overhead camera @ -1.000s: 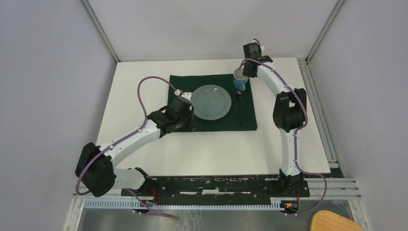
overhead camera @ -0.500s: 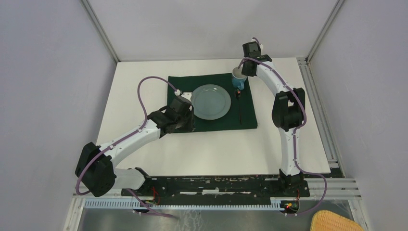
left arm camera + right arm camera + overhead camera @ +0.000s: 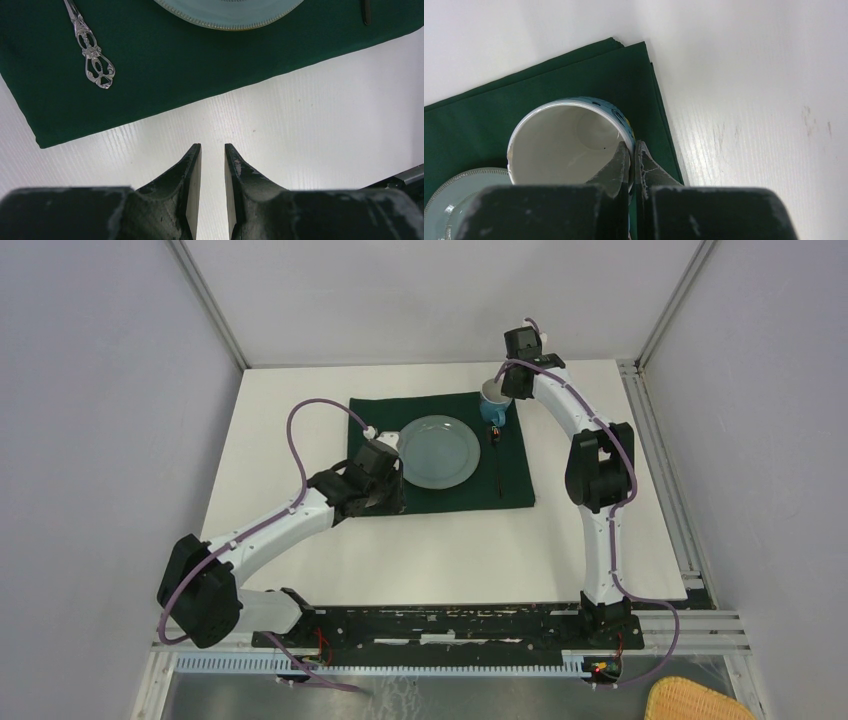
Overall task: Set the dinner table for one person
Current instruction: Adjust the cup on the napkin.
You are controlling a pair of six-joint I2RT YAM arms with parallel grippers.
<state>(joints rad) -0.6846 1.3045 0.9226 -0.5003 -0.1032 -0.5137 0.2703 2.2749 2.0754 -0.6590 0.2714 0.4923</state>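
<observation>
On the white dinner table (image 3: 290,440) lies a dark green cloth (image 3: 450,498) with a pale blue plate (image 3: 438,452) at its middle. A blue mug (image 3: 493,400), white inside (image 3: 564,142), stands at the cloth's far right corner. My right gripper (image 3: 631,147) is shut on the mug's rim, one finger inside and one outside. A dark spoon (image 3: 499,465) lies right of the plate. An ornate silver fork (image 3: 92,65) lies left of the plate (image 3: 230,12). My left gripper (image 3: 212,150) hangs slightly open and empty over bare table by the cloth's near edge.
Grey walls and metal frame rails (image 3: 660,490) close in the table on three sides. A yellow woven basket (image 3: 700,702) sits below the table's near right corner. Both arm bases stand on the dark rail (image 3: 450,625) along the near edge.
The right gripper and the mug have shifted slightly toward the back left. The left arm has not moved.
</observation>
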